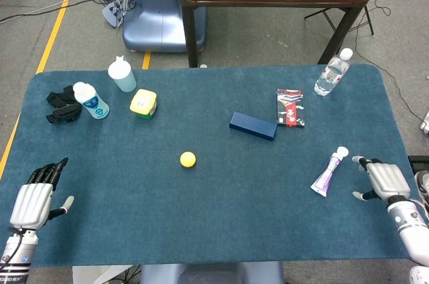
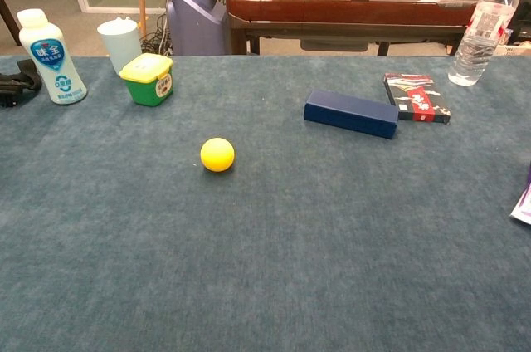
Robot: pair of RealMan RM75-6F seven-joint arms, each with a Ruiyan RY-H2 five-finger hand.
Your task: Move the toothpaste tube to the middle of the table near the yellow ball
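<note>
Toothpaste, a purple-and-white plastic tube with a white cap (image 1: 328,173), lies flat on the blue felt table (image 1: 221,224) toward your right edge, well apart from the small yellow ball (image 1: 188,159) at mid-table; only the tube's tip shows at the right border of the chest view. Your right hand (image 1: 380,179) hovers just beside the tube, fingers spread and holding nothing, not touching it. Your left hand (image 1: 37,193) sits at the near left edge, fingers extended and apart, likewise empty. Farther back, a dark blue rectangular box (image 1: 253,125) rests next to a red-and-black card pack (image 1: 290,107). On the left side stand a yellow-lidded green tub (image 1: 143,104), a white plastic drink bottle with a blue label (image 1: 90,100), a black strap-like object (image 1: 62,104) and a pale blue lidded cup (image 1: 122,74). At the far right corner stands a clear plastic water bottle (image 1: 332,73).
</note>
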